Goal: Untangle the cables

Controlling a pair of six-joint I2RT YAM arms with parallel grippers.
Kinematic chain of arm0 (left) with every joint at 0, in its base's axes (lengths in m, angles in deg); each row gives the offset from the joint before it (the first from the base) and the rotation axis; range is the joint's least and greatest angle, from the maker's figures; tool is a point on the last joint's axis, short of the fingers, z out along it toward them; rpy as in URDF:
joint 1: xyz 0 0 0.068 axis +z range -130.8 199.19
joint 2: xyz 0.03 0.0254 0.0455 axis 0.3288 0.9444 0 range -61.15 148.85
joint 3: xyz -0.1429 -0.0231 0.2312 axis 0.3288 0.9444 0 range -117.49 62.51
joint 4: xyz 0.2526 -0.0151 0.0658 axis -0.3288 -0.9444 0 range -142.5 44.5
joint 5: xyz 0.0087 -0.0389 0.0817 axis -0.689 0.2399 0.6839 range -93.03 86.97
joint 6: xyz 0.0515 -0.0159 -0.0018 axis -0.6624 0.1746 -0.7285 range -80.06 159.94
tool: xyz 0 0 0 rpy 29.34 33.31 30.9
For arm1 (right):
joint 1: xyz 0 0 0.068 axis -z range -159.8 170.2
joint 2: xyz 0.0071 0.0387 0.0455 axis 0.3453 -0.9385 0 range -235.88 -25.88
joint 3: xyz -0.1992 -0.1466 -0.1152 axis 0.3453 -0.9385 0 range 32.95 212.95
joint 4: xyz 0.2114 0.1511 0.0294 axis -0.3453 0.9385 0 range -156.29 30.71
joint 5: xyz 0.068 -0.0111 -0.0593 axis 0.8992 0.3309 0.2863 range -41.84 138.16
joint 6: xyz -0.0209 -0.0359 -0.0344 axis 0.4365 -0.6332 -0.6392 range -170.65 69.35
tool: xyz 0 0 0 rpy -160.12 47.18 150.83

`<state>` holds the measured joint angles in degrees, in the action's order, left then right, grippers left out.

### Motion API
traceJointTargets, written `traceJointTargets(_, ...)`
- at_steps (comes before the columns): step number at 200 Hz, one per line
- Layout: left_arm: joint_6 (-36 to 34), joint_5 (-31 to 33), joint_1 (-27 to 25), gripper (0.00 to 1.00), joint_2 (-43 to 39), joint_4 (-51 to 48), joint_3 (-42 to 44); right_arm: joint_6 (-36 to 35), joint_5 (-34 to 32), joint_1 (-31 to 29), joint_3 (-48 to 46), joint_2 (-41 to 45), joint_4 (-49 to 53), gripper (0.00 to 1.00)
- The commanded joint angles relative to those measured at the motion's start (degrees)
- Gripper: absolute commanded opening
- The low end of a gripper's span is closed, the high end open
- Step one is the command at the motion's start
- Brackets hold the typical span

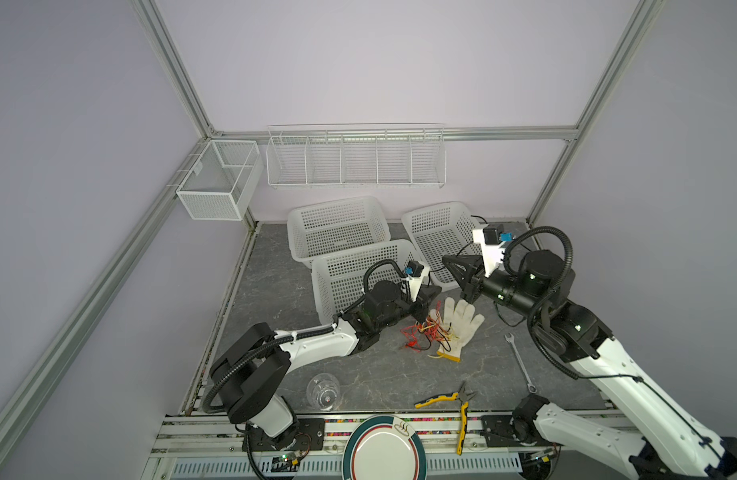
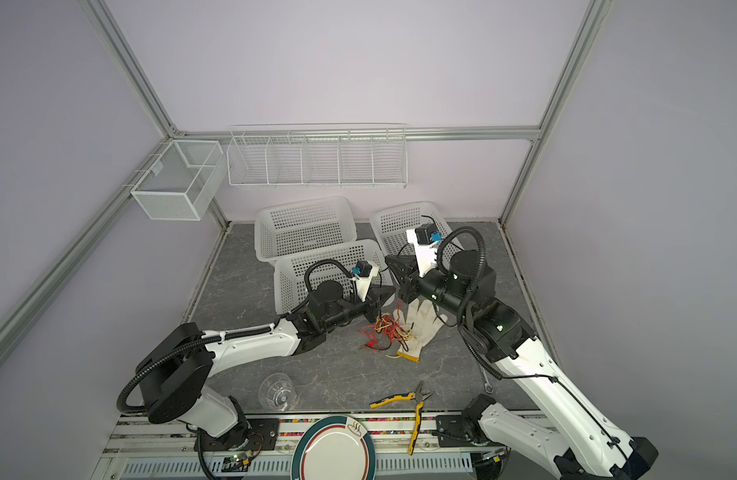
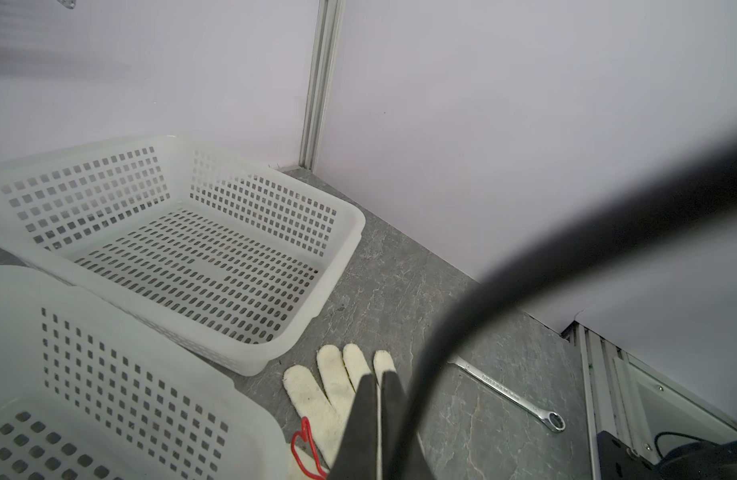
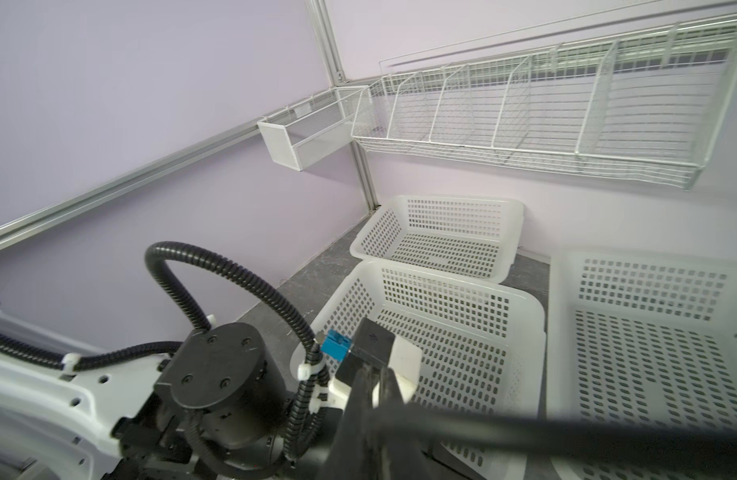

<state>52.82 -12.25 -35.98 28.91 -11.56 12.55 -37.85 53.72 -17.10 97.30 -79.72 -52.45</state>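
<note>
The cables (image 1: 428,332) (image 2: 385,332) are thin red, yellow and black wires lying in a tangle on the grey table, partly over the cuff side of a white glove (image 1: 462,324) (image 2: 426,328). One red loop (image 3: 304,440) shows in the left wrist view beside the glove (image 3: 329,386). My left gripper (image 1: 434,293) (image 2: 391,293) (image 3: 378,380) is shut just above the tangle's far edge, over the glove's fingers, with a black cable between its fingers. My right gripper (image 1: 445,259) (image 2: 387,259) (image 4: 377,372) is shut and raised, pointing at the left arm's wrist camera.
Three white perforated baskets (image 1: 337,208) (image 1: 360,253) (image 1: 435,216) stand behind the grippers. A wrench (image 1: 520,361), yellow-handled pliers (image 1: 446,399), a clear glass bowl (image 1: 323,390) and a plate (image 1: 383,449) lie toward the front. Wire racks (image 1: 354,158) hang on the back wall.
</note>
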Motion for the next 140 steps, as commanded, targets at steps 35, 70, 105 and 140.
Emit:
traceJointTargets(35, -2.6, -1.3, -0.1, 0.0, -9.4, 0.1, -3.7, -1.9, -16.9, -0.2, -4.6, -1.1, 0.8, 0.06)
traceJointTargets(70, -4.1, -1.6, -0.1, 0.0, -13.1, -3.7, -7.0, -1.7, -17.5, 0.0, -5.8, -4.5, 1.1, 0.07)
traceJointTargets(105, -6.4, 1.3, 0.0, 0.0, -16.5, -5.1, -7.5, -1.2, -16.5, 0.2, -6.7, -7.7, 0.6, 0.12)
traceJointTargets(140, -10.2, 5.3, 0.0, 0.0, -19.1, -8.9, -9.0, -0.4, -14.3, 0.5, -7.7, -10.4, 0.4, 0.26)
